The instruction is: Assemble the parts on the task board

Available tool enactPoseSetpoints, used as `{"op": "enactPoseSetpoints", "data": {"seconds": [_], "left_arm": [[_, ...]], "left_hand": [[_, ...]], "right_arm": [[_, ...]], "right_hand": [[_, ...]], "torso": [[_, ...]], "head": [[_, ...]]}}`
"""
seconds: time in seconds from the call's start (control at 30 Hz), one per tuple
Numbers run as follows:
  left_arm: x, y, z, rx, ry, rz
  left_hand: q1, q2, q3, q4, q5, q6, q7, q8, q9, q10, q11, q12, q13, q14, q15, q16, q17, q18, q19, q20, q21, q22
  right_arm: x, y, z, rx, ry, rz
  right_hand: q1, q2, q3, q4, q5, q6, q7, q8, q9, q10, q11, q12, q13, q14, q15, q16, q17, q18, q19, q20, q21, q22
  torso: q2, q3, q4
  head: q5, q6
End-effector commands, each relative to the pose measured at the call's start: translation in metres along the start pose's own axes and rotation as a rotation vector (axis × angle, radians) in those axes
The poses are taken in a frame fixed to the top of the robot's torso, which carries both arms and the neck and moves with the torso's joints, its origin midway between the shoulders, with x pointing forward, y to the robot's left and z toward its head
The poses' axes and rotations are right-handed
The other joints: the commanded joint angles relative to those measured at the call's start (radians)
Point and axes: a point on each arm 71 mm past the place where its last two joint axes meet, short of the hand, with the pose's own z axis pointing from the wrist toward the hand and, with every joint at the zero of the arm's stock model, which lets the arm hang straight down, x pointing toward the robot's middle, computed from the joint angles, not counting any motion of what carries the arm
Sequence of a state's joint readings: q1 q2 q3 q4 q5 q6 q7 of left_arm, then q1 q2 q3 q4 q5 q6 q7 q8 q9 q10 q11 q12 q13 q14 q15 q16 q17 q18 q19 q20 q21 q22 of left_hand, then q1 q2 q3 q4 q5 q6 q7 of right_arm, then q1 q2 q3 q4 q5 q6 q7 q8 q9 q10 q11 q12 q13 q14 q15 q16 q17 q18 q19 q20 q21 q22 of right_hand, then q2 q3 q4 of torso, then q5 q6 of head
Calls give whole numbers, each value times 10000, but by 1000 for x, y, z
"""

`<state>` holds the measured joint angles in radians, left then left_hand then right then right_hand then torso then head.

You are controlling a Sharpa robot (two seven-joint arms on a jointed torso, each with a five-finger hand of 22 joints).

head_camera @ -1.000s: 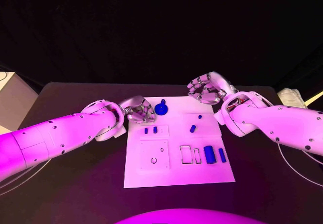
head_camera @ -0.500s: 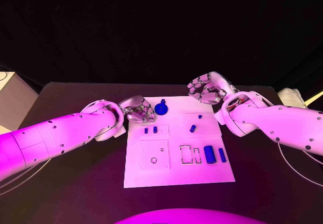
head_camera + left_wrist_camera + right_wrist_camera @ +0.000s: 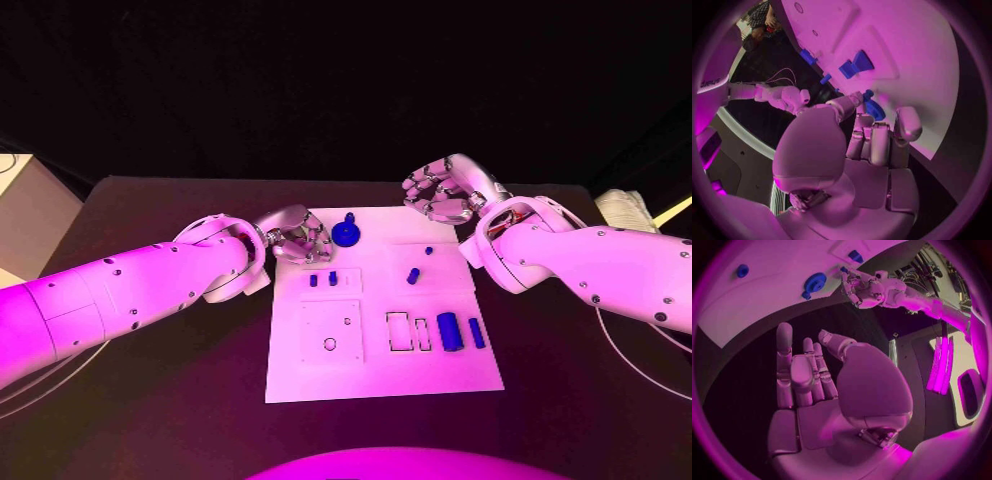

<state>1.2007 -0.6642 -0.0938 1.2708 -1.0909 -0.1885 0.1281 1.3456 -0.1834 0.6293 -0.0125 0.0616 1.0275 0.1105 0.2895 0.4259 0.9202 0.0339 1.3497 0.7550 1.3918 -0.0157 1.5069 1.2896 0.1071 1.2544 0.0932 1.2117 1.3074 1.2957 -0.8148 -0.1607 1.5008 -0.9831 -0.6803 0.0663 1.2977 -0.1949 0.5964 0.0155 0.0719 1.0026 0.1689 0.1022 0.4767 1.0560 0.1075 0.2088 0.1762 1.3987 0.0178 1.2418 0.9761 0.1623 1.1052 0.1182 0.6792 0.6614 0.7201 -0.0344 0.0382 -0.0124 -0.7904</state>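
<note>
The white task board point(image 3: 378, 365) lies mid-table. My left hand point(image 3: 296, 238) hovers at its far left corner with fingers curled. Thumb and fingers hold nothing. A round blue part with a stalk point(image 3: 346, 234) stands just beside that hand. Two small blue parts point(image 3: 322, 279) stand close by on the board, also seen as the pair point(image 3: 856, 64). My right hand point(image 3: 444, 190) is beyond the far right corner, fingers loosely curled and nothing in it point(image 3: 811, 385).
A small blue peg point(image 3: 414, 275) lies mid-board. Two blue cylinders point(image 3: 460, 331) lie beside rectangular slots point(image 3: 407, 332) on the board's right. A square plate with holes point(image 3: 332, 330) is on the near left. A pale object point(image 3: 624, 208) sits at the table's right edge.
</note>
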Motion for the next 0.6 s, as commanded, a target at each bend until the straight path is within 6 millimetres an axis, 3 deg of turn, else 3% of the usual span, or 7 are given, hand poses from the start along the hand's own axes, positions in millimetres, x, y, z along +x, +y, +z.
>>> {"op": "enactPoseSetpoints", "data": {"seconds": [0.03,0.6], "left_arm": [[0,0,0,79,-14,-93],[0,0,-1,114,-30,-358]], "left_hand": [[-16,-109,-11,-57,1,-68,1,-39,-17,-83,17,-44,-6,-11,6,24,14,-63,66,-8,45,303],[-60,-149,-23,-50,7,-174,0,-136,-67,-62,14,-53,-2,-3,10,28,29,-68,79,-1,67,321]], "right_arm": [[0,1,0,-82,58,-12],[2,0,1,51,241,-11]], "right_hand": [[35,-81,-35,36,59,-38,56,-55,7,57,4,-44,-15,37,55,38,-10,195,5,35,-33,10],[26,-111,-66,42,51,-74,76,-90,0,-13,32,-116,-97,-12,76,-18,-116,191,-10,49,-61,10]], "torso": [[-1,-3,6],[1,-3,5]], "head": [[-10,-1],[-32,0]]}}
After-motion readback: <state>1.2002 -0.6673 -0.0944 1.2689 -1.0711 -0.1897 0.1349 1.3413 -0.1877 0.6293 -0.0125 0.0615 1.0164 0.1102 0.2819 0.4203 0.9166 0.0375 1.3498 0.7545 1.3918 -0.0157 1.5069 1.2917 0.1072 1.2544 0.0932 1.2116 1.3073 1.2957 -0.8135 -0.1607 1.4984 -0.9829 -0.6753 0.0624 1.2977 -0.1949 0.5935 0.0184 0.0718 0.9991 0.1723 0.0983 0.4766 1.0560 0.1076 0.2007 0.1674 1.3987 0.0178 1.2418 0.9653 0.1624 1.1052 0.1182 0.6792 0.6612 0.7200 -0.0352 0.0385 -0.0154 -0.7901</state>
